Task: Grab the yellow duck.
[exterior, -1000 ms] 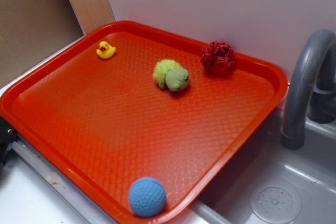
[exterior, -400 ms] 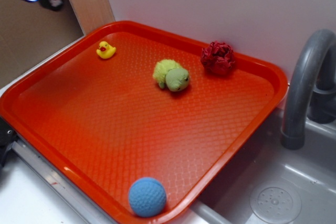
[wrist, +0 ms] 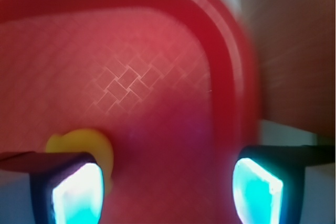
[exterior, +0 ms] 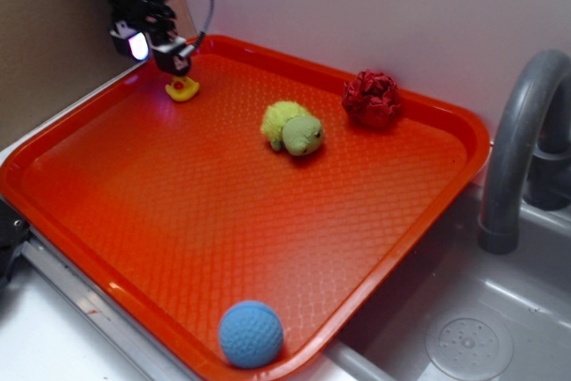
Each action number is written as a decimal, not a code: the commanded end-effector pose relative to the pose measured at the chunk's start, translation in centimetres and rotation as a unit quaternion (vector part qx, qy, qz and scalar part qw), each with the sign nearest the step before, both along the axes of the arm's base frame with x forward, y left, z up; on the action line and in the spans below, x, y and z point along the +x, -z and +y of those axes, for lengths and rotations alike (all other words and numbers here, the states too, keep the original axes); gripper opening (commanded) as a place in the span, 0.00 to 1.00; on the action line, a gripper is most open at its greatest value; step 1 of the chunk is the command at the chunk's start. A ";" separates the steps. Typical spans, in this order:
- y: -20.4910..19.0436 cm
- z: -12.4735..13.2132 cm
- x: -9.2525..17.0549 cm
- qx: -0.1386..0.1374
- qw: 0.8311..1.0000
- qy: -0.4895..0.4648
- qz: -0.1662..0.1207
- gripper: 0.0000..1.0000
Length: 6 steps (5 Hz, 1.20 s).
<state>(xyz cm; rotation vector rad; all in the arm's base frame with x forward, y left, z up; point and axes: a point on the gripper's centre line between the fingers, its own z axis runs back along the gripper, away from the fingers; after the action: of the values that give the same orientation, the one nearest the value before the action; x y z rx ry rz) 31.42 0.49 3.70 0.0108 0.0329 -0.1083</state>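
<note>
The tiny yellow duck (exterior: 182, 89) sits on the red tray (exterior: 223, 220) near its far left corner. My gripper (exterior: 159, 49) hangs just above and behind the duck, jaws open, with nothing between them. In the wrist view the duck (wrist: 86, 142) shows as a blurred yellow shape partly hidden behind the left fingertip (wrist: 76, 192). The gripper (wrist: 168, 192) spans bare tray, so the duck lies off to the left side, not between the jaws.
A yellow-green plush turtle (exterior: 293, 128) lies mid-tray, a dark red knotted ball (exterior: 370, 98) at the far edge, a blue ball (exterior: 251, 335) at the near corner. A grey faucet (exterior: 517, 149) and sink (exterior: 464, 327) stand right. The tray's raised rim (wrist: 226, 77) curves close by.
The arm came in from the upper left and descended toward the tray's far left corner. It now hovers just over the duck. The toys have not moved.
</note>
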 end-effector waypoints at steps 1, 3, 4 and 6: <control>-3.7 -3.0 -1.0 -0.021 0.994 0.074 -0.074 1.00; -11.4 -3.7 -2.9 0.003 0.987 0.045 -0.153 1.00; -11.9 -4.0 -6.6 -0.001 0.991 0.058 -0.122 1.00; -5.2 -3.8 -7.2 0.019 0.993 0.096 -0.059 1.00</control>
<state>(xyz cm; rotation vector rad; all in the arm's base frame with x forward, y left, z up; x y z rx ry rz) 24.26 -2.38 7.77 0.0622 -0.0333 -0.2827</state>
